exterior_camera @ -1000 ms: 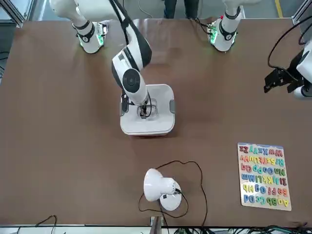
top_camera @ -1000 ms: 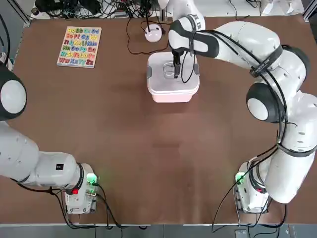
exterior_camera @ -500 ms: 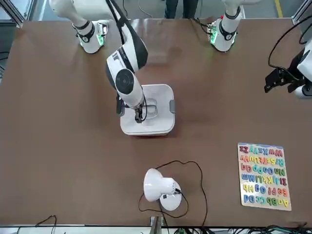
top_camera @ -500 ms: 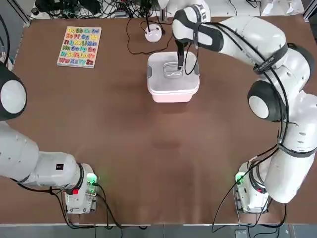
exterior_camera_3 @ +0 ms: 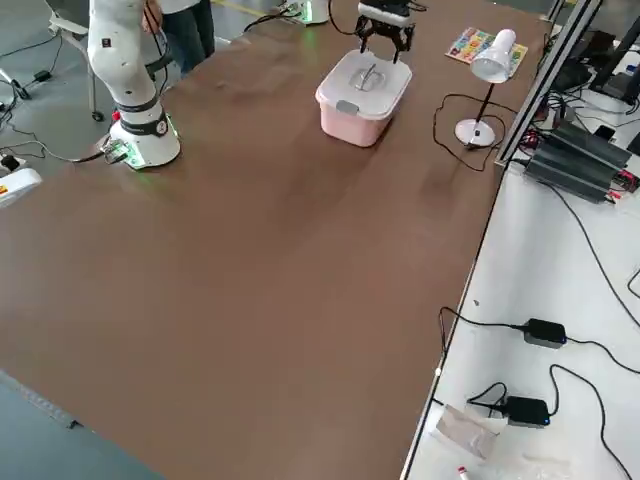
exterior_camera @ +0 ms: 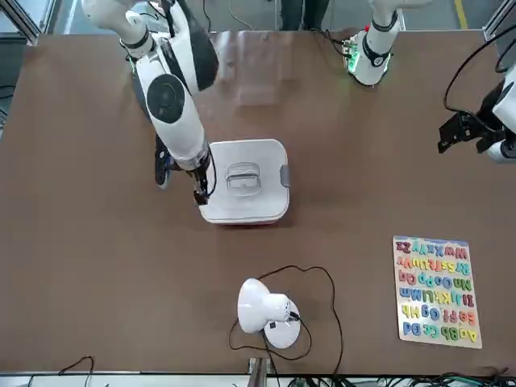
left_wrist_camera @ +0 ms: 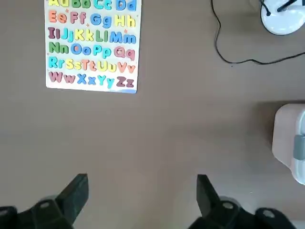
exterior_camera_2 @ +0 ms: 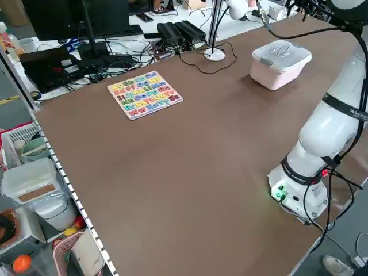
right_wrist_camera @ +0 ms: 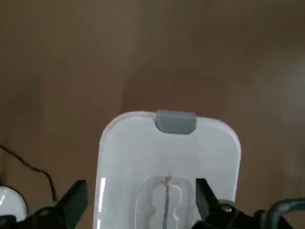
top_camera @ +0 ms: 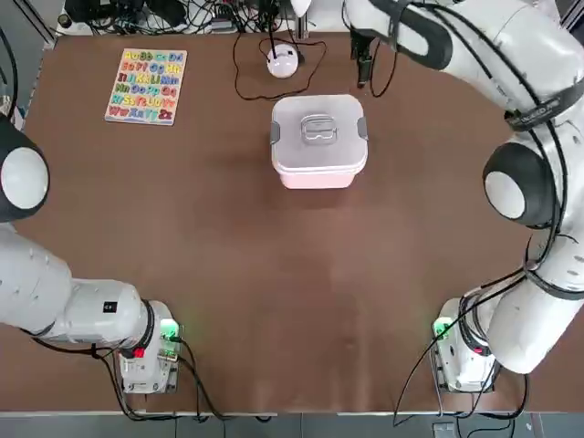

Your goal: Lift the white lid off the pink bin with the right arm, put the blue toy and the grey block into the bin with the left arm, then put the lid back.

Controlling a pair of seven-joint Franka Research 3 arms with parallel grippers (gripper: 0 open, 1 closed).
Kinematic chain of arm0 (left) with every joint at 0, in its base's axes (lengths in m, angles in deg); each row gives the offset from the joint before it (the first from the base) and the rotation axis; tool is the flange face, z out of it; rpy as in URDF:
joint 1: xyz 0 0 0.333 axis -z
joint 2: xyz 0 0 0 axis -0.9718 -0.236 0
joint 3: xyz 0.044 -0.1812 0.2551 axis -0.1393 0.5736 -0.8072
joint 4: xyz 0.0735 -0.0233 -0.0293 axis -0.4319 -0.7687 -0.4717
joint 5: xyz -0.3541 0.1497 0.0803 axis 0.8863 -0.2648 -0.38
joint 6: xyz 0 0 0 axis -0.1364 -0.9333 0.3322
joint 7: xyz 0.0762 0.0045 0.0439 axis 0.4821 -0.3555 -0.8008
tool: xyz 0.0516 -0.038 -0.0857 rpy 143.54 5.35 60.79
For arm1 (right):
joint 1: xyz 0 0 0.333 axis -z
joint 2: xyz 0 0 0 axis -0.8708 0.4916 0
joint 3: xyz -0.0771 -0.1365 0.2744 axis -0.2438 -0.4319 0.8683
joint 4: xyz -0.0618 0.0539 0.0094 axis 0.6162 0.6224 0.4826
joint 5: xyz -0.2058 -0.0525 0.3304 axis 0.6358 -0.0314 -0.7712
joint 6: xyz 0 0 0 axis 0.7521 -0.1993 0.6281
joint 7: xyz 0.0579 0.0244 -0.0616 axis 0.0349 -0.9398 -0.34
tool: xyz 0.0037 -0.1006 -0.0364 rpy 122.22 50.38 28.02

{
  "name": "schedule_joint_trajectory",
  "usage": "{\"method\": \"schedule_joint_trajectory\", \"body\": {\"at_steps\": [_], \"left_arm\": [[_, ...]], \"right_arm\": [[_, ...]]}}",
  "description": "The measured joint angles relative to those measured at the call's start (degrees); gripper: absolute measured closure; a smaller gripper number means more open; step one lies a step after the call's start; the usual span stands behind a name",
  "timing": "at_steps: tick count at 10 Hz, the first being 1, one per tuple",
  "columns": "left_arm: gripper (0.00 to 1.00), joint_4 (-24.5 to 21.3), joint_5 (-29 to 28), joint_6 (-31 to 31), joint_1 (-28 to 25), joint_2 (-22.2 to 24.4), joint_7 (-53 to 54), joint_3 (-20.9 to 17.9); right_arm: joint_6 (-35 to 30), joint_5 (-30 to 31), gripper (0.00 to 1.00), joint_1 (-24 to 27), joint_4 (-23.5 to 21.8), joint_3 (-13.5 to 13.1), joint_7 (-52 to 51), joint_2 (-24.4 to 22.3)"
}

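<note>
Top view, white lid (top_camera: 318, 121) seated on pink bin (top_camera: 319, 172), contents hidden

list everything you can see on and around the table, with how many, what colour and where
white rounded-square plastic lid: one, white with grey side clips, closed on the bin.
pale pink plastic bin: one, pink, far middle of the table.
small white desk lamp with a black cable: one, white, beyond the bin at the far edge.
colourful alphabet puzzle board: one, multicoloured letters, far corner on the left arm's side.
brown table: one, brown.
blue toy and grey block: none visible in any view.
left gripper: one, dark fingers open, raised over bare table on the robot's left side.
right gripper: one, dark fingers open, holding nothing, above the table just past the bin, off the lid.
</note>
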Motion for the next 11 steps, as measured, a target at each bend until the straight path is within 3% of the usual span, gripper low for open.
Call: {"method": "schedule_joint_trajectory", "body": {"at_steps": [6,11], "left_arm": [[0.00,0.2,0.0,0.0,-0.1,0.0,0.0,0.0],[0.00,0.5,0.0,0.0,-0.1,0.0,0.0,0.0]], "right_arm": [[-17.5,3.6,0.00,15.4,0.9,-0.5,-57.5,-9.8],[-21.8,8.8,0.00,28.8,0.9,-0.6,-98.1,-14.3]]}}
